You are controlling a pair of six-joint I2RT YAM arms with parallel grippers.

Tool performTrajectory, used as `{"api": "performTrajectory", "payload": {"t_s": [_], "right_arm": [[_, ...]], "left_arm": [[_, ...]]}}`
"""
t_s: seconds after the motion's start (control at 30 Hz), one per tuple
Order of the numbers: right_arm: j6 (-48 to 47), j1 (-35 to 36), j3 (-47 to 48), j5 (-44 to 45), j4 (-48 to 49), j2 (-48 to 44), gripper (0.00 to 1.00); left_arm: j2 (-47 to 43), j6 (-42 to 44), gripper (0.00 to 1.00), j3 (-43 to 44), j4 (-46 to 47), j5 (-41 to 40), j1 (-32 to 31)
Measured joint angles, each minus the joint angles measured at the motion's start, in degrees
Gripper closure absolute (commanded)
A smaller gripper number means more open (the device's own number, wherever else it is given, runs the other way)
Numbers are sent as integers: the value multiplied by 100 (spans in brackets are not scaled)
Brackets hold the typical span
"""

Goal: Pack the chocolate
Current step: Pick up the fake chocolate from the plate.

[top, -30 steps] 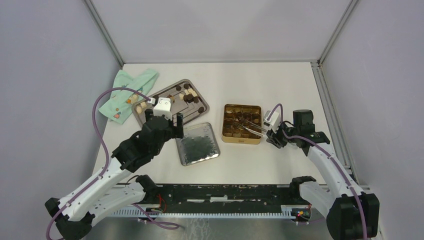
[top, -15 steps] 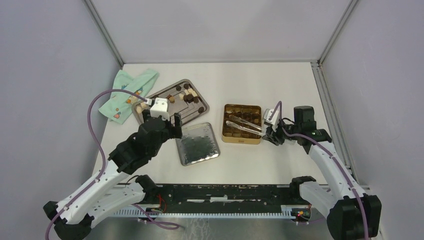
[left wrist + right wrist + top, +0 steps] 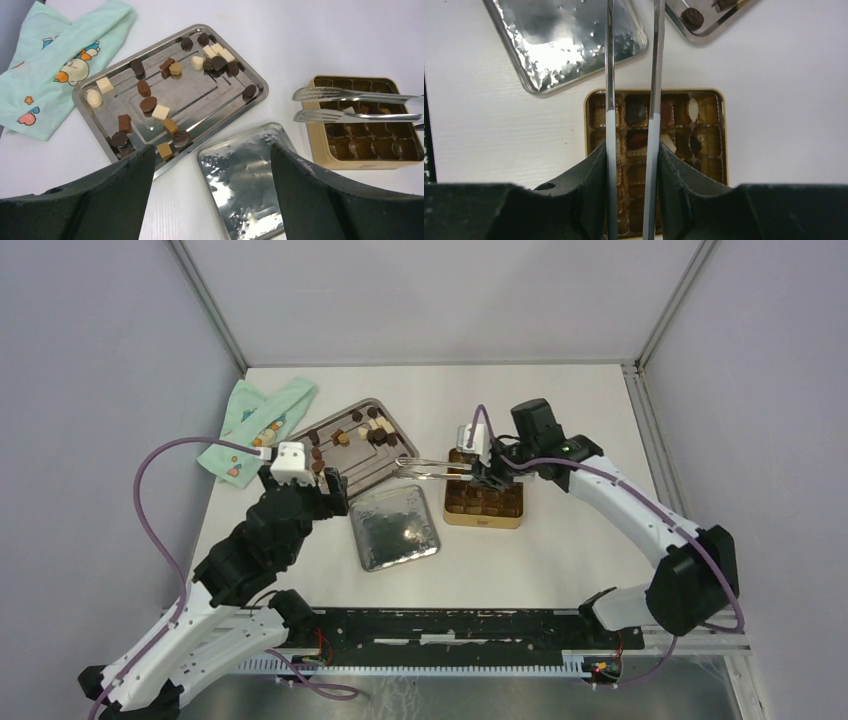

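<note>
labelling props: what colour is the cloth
Mint green cloth with cartoon prints; left wrist view.

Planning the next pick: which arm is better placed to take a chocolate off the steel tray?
Right. The right gripper grips the tongs, whose tips reach toward the tray of chocolate; the left gripper hangs open and empty.

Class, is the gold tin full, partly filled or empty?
Partly filled. The gold tin holds a few chocolate pieces; most cups seen in the right wrist view lie bare.
</note>
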Motion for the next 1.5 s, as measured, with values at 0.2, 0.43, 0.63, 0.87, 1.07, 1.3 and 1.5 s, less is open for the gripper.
{"api": "performTrajectory", "payload": {"t_s": [0.2,0.43,0.63,0.87,1.07,1.3,1.5], "right_arm": [[20,909,973,710,-105,1113,60],[153,1602,2120,1370,-302,2343,60],[308,1893,2997,1753,-448,3209,60],[446,2059,3501,1917,-614,3812,59],[577,2124,3882,1982,-715,4205,58],[688,2149,4133,2006,-776,4452,57],[730,2181,4146,2006,-796,4533,56]], "left_arm": [[-367,0,10,-17,4,-271,13],[-540,0,10,-50,11,-442,50],[-540,0,11,-72,11,-442,63],[-542,0,11,-72,17,-442,98],[-625,2,11,-76,24,-442,127],[-680,0,11,-85,35,-442,164],[-680,0,11,-94,42,-442,168]]}}
